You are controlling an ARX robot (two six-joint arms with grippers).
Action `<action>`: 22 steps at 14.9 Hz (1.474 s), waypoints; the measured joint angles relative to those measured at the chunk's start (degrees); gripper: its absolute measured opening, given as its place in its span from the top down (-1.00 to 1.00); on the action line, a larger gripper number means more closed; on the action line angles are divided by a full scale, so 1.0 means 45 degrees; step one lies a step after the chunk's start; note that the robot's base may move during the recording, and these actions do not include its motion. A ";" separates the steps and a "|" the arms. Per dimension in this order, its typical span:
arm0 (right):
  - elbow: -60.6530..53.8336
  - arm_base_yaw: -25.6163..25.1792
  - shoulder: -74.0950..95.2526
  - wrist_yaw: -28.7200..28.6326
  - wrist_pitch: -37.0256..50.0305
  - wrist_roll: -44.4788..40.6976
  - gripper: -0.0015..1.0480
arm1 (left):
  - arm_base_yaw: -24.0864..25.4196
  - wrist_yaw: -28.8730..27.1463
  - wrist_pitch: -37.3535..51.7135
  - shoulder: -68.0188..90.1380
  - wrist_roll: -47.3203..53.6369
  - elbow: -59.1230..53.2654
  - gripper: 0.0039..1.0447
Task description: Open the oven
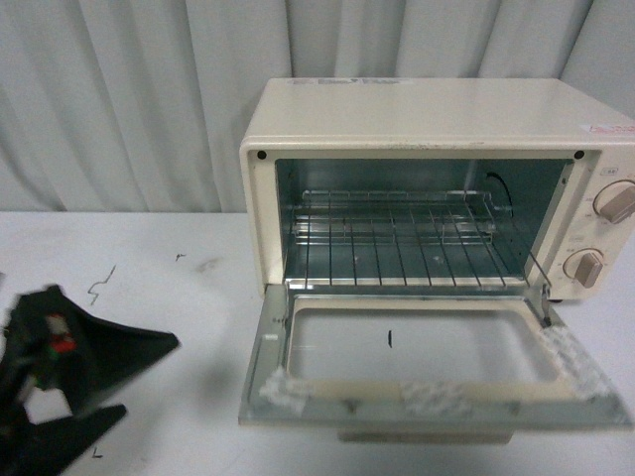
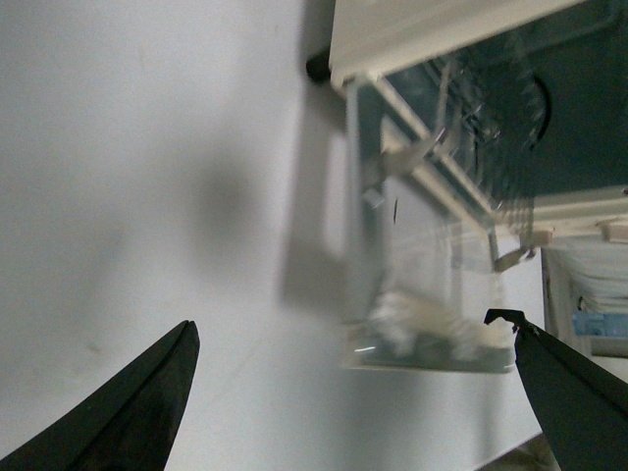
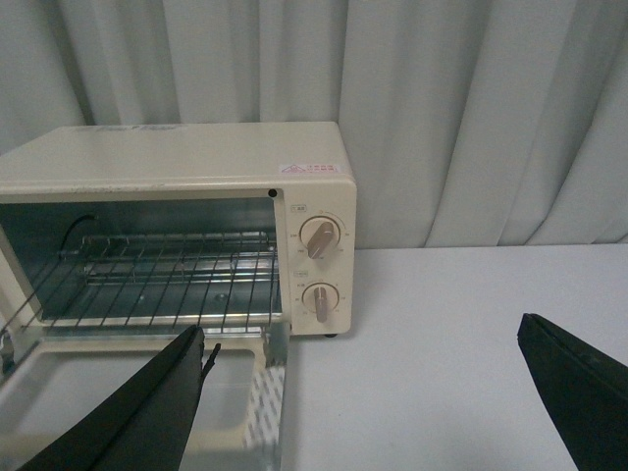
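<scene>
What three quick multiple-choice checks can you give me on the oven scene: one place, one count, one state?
1. Where is the left end effector? A) left of the oven, over the table; B) inside the oven; C) on top of the oven.
2. How many knobs does the oven have? A) one; B) two; C) four.
3. What state is the door in? A) shut; B) barely cracked; C) folded down flat.
Answers: 1 A, the front view shows it apart from the oven, beside the door's left edge. 2 B, two sit stacked on the right panel. 3 C, the wire rack is fully exposed.
</scene>
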 joint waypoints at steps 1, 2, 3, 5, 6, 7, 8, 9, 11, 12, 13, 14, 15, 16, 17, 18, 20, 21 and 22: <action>0.0000 0.0000 0.0000 0.0000 0.0000 0.0000 -0.87 | 0.0845 0.0257 -0.1010 -0.1345 0.1001 -0.0049 -0.87; 0.0000 0.0000 0.0000 0.0000 0.0000 0.0000 -0.87 | 0.2045 0.0491 -0.2744 -0.3623 0.2297 -0.0107 -0.87; 0.0000 0.0000 0.0000 0.0000 0.0000 0.0000 -0.87 | 0.2375 0.0461 -0.3351 -0.4571 0.2705 -0.0121 -0.87; 0.0000 0.0000 0.0000 0.0005 0.0000 0.0000 -0.87 | 0.2463 0.0418 -0.3594 -0.5027 0.2939 -0.0121 -0.87; 0.0000 0.0000 0.0000 0.0000 0.0000 0.0000 -0.87 | 0.2487 0.0364 -0.3808 -0.5561 0.3094 -0.0121 -0.87; 0.0000 0.0000 0.0000 0.0000 0.0000 0.0000 -0.87 | 0.2429 0.0330 -0.4221 -0.6368 0.3351 -0.0117 -0.87; 0.0000 0.0000 0.0000 0.0000 0.0000 0.0000 -0.87 | 0.2249 0.0121 -0.4736 -0.7023 0.3570 -0.0078 -0.87; 0.0000 0.0000 0.0000 0.0005 0.0000 0.0000 -0.87 | 0.1860 -0.0748 -0.3910 -0.7397 0.3988 -0.0228 -0.82; 0.0000 0.0000 0.0000 0.0005 -0.0005 0.0000 -0.87 | 0.1039 -0.5178 0.0039 -0.8014 0.7956 -0.1666 -0.30; 0.0000 0.0000 0.0000 0.0005 0.0000 0.0000 -0.87 | 0.1141 -0.5897 0.0801 -0.8063 0.9112 -0.2108 -0.06; 0.0000 0.0000 0.0000 0.0000 0.0005 0.0000 -0.87 | 0.1146 -0.5916 0.0155 -0.8510 0.9690 -0.2458 0.18; 0.0000 0.0000 0.0000 0.0000 -0.0005 0.0000 -0.87 | 0.1103 -0.5916 -0.0413 -0.9204 1.0001 -0.2710 0.42; 0.0000 0.0000 0.0000 0.0000 0.0000 0.0000 -0.87 | 0.1103 -0.5921 -0.0933 -1.0146 1.0200 -0.2749 0.70; 0.0000 0.0000 0.0000 0.0000 0.0000 0.0000 -0.87 | 0.1103 -0.5921 -0.1433 -1.0885 1.0282 -0.2793 0.95; 0.0000 0.0000 0.0000 0.0000 0.0000 0.0000 -0.87 | 0.1103 -0.5921 -0.2171 -1.1604 1.0307 -0.2977 0.97; 0.0000 0.0000 0.0000 0.0000 0.0000 0.0000 -0.87 | 0.1103 -0.5921 -0.2875 -1.2347 1.0307 -0.3147 0.97; 0.0000 0.0000 0.0000 0.0000 0.0000 0.0000 -0.87 | 0.1103 -0.5921 -0.4163 -1.3872 1.0307 -0.3162 0.97; 0.0000 0.0000 0.0000 0.0000 0.0000 0.0000 -0.87 | 0.1103 -0.5921 -0.4707 -1.4445 1.0307 -0.3167 0.97; 0.0000 0.0000 0.0000 0.0000 0.0000 0.0000 -0.87 | 0.1103 -0.5921 -0.5275 -1.5076 1.0307 -0.3167 0.97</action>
